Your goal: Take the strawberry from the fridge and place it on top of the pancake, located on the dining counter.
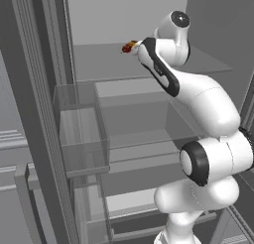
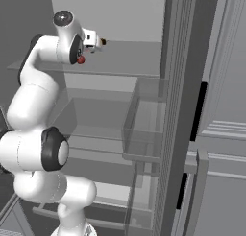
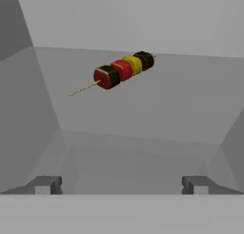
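- Grey interior walls of the fridge (image 1: 129,15) are surrounding our arm, which is reaching in at the level of the upper glass shelf (image 2: 125,62).
- We are holding the gripper (image 3: 121,184) with its jaws spread wide and grasping nothing; in the hand view the two dark finger tips (image 3: 47,184) are standing far apart over the bare shelf.
- We are reading the strawberry (image 2: 81,60) as the small, round, plain red spot in the right base view, sitting on the shelf just below the wrist and close against the arm. It is too small for us to judge its texture.
- We are seeing a skewer (image 3: 119,71) ahead of the hand: a thin pale stick carrying blocky dark, red and yellow pieces. This is not the task's fruit, and the hand is pointing at it rather than at the strawberry.
- We are judging that the wide jaw setting suits an approach, and that the hand probably needs redirecting down toward the fruit before closing.
- We are noting clear, box-shaped door bins (image 1: 82,134) beside the shelves, smooth and see-through.
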Motion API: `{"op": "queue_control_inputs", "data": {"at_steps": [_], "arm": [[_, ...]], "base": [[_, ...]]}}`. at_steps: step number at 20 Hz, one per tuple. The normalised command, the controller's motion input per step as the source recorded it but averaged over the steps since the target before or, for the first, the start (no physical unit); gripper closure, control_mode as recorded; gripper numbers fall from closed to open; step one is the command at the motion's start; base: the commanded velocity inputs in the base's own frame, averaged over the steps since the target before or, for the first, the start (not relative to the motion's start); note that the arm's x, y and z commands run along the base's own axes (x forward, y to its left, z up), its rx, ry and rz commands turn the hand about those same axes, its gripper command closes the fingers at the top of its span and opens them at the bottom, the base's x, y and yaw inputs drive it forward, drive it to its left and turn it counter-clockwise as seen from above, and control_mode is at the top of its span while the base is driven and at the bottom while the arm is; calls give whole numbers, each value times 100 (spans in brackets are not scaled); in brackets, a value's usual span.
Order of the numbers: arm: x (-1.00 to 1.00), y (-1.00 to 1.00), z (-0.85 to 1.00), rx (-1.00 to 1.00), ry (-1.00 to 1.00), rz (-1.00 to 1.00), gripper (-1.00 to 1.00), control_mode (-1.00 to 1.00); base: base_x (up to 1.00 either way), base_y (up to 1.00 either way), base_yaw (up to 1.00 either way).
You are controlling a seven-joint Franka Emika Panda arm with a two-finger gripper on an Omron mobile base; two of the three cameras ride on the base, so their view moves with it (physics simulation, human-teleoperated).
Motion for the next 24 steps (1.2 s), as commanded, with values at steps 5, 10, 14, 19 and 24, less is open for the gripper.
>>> {"op": "queue_control_inputs", "data": {"at_steps": [5,10,14,19,24], "arm": [[6,6,-12,-3,13,0,-100,-100],[-21,0,0,0,0,0,-100,-100],[-22,0,0,0,0,0,-100,-100],[-7,0,-2,0,0,0,-100,-100],[0,0,-7,0,2,0,-100,-100]], "base": [[0,0,0],[0,0,0],[0,0,0],[0,0,0],[0,0,0]]}}
